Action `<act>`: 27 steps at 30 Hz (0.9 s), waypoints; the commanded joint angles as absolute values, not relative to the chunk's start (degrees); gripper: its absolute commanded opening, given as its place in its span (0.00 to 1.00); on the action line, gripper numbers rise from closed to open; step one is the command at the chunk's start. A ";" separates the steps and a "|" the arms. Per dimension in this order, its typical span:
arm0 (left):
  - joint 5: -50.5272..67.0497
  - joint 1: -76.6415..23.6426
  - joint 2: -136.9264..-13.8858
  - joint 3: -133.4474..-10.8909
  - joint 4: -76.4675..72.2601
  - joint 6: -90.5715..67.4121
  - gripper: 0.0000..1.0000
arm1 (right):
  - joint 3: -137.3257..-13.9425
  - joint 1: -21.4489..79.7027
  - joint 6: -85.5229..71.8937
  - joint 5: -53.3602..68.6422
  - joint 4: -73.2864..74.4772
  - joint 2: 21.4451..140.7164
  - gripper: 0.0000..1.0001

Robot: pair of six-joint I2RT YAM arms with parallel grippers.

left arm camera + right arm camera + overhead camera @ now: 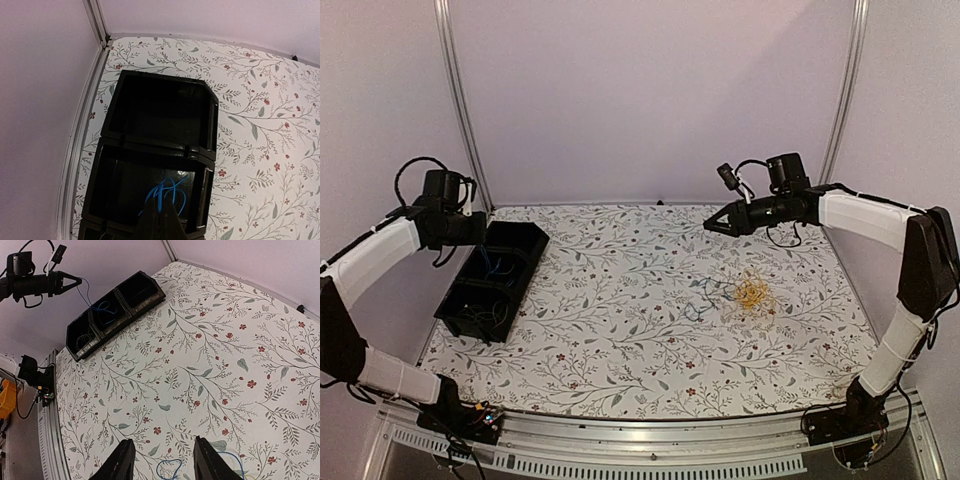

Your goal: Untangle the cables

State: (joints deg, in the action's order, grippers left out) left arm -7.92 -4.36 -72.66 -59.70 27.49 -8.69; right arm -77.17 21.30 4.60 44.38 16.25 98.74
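Left end effector (480, 232) shut tight over the black bin (525, 245) at the left edge of the bench (620, 350), as we see it from the overhead camera. The right end effector (713, 226) hangs above the far right of the bench, jaws apart and gripping nothing. The tangle of cables (752, 293), mostly yellow with blue strands trailing to its left, lies flat on the flowered bench below it, well apart from the bin.

From the left wrist we look down into the bin (150, 142). The closed fingertips (161, 222) show at the bottom edge, and a blue cable (167, 195) rises to them in loops from the middle compartment. The overhead view gives only a faint trace of blue there.

From the right wrist we see the two fingers (120, 462) standing apart at the bottom edge. A blue loop (170, 467) lies on the bench between them; whether they touch it we cannot tell. Another blue strand and a fleck of yellow show just beside the right-hand finger. This camera shows the left end effector (77, 281) from the side, across the bench, with the thin blue cable (86, 292) hanging from its tip into the middle compartment of the bin (142, 290).
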 commanded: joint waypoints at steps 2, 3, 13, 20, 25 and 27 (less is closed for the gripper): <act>-5.83 -1.63 -78.68 -57.12 24.78 -8.21 0.00 | -75.81 21.17 6.14 42.95 16.52 96.31 0.44; -5.26 -1.37 -80.14 -56.79 24.53 -8.29 0.00 | -75.70 21.15 6.28 42.77 16.60 96.26 0.44; -1.30 -0.75 -95.98 -58.97 23.66 -10.31 0.00 | -75.15 21.18 7.21 41.89 16.89 96.15 0.44; 1.36 -0.73 -103.24 -62.75 26.55 -11.30 0.00 | -74.97 21.18 7.40 41.75 16.79 96.49 0.44; 0.54 -0.88 -102.13 -63.36 27.75 -12.71 0.20 | -75.32 21.18 7.59 41.56 16.91 96.83 0.45; 0.16 -1.01 -100.50 -64.07 29.39 -13.13 0.29 | -75.65 21.10 7.63 41.55 17.01 97.03 0.45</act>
